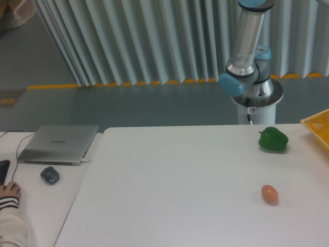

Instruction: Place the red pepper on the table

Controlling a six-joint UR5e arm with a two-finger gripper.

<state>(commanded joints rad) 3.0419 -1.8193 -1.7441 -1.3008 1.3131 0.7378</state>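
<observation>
The red pepper is out of view. The white table (pixel 169 190) fills the lower middle and right of the camera view. Only the arm's base and lower links (pixel 247 67) show, behind the table's far edge at the upper right. The gripper is out of the frame, so its state does not show.
A green bell pepper (pixel 273 139) sits on the table at the right, and an orange-brown egg-shaped object (pixel 269 194) lies nearer the front. A yellow tray corner (pixel 318 126) juts in at the right edge. On the left desk are a silver laptop (pixel 57 144), a mouse (pixel 50 175) and a person's hand (pixel 9 191).
</observation>
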